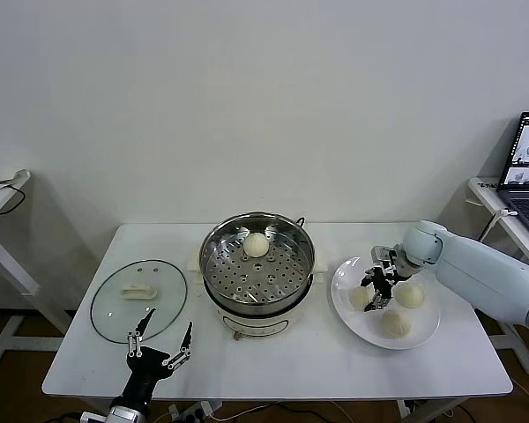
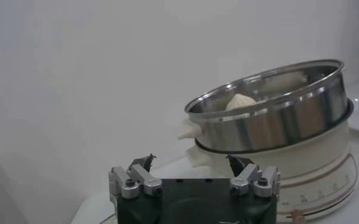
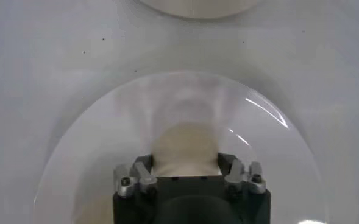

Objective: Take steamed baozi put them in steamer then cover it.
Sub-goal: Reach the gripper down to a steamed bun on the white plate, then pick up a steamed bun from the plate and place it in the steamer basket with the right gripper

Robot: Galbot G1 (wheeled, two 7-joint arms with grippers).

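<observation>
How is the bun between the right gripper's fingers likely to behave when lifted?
The bun looks soft and rounded, so it would probably dent under the right gripper. It seems light. Its domed shape on the smooth plate suggests it could slide.

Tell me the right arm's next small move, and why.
Probably close the right gripper on the baozi between its open fingers, then lift. It is already down on the white plate around the leftmost of three; only one bun sits in the steamer.
</observation>
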